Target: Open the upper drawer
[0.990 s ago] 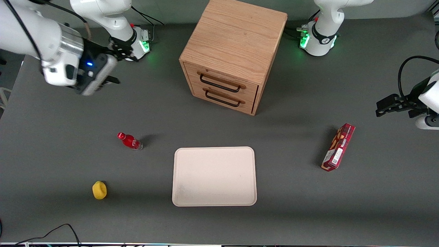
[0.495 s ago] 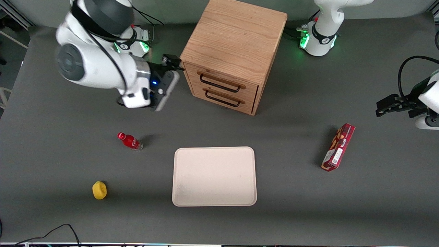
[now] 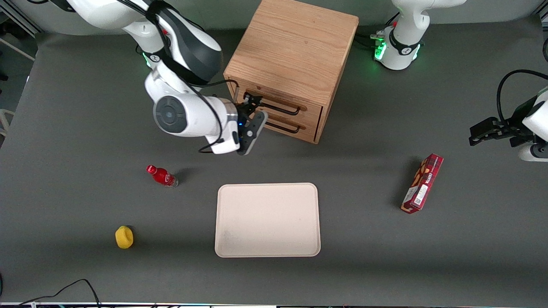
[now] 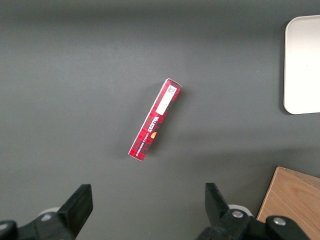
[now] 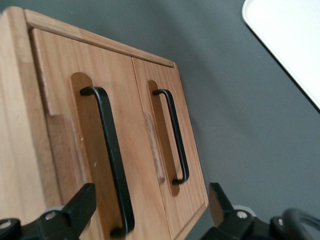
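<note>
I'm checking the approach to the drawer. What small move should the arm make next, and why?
Probably ease the open gripper forward until its fingers straddle the black handle of the upper drawer. The drawer is shut flush with the cabinet, and the handle is not yet between the fingers.

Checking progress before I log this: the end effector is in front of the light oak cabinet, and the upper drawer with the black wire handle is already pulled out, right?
Not quite. The upper drawer with the black wire handle is still shut, flush with the lower drawer, as the right wrist view shows. The end effector is indeed in front of the light oak cabinet, its fingers spread apart, holding nothing.
</note>
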Available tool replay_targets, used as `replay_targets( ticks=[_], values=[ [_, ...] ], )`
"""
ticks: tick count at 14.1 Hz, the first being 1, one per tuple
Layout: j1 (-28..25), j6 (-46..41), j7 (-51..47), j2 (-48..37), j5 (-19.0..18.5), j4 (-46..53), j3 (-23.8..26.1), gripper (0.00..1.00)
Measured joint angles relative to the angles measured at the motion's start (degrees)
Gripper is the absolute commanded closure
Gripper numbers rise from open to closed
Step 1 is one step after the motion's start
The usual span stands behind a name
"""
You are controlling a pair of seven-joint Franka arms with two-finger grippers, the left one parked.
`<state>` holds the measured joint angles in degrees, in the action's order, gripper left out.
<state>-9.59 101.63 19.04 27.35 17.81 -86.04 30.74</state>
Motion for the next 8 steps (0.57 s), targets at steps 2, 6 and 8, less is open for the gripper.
replay_targets(
  ticks=[2,6,8],
  values=[
    [-0.5,1.2,-0.1,1.1,-0.3,-0.6,0.8,0.0],
    [-0.6,4.6,-0.9,1.3,-0.4,-3.3,2.6,0.0],
    [-0.6,6.1,-1.2,1.3,-0.4,-4.6,3.2,0.0]
  ],
)
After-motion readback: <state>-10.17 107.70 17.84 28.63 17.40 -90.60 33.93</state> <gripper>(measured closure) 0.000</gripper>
